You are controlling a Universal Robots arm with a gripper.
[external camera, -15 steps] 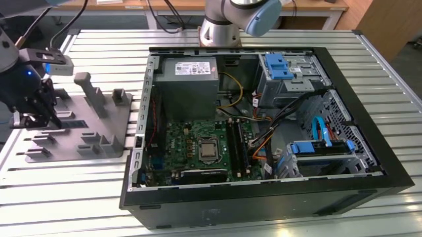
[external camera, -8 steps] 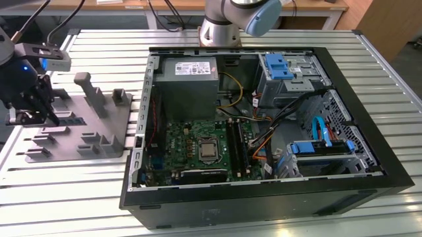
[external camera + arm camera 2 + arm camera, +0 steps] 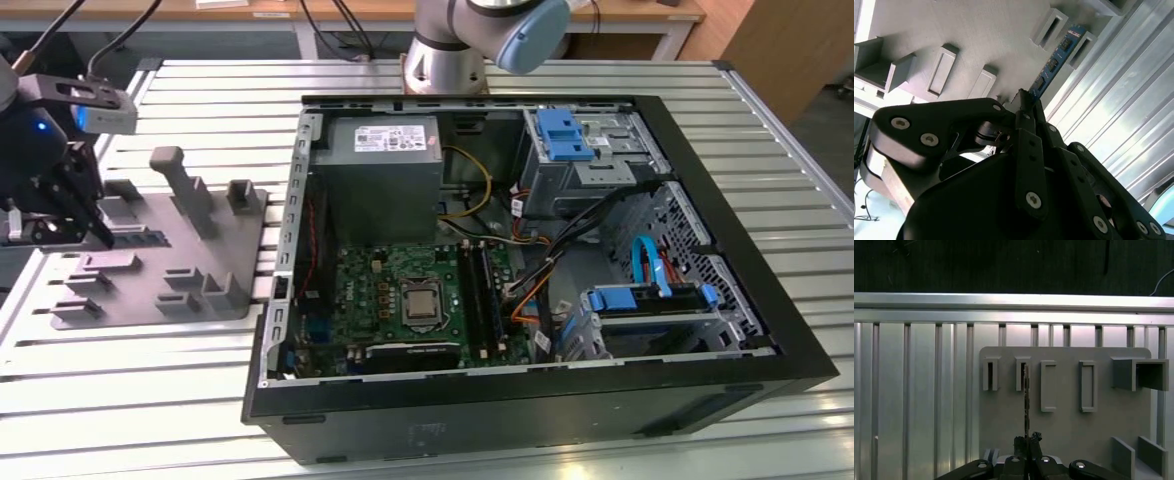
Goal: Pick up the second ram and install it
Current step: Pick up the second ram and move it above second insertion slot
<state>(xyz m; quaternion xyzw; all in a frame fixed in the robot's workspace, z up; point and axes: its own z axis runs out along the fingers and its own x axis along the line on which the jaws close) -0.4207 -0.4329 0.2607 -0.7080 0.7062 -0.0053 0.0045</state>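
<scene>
- Exterior view: gripper low over grey fixture on tabletop, toward the exterior view's left of open computer case.
- Both wrist views: gripper clenched on second ram, standing on edge, far end at a fixture slot.

A robotics workshop: robot arm, slatted aluminium bench, opened computer case.
</scene>
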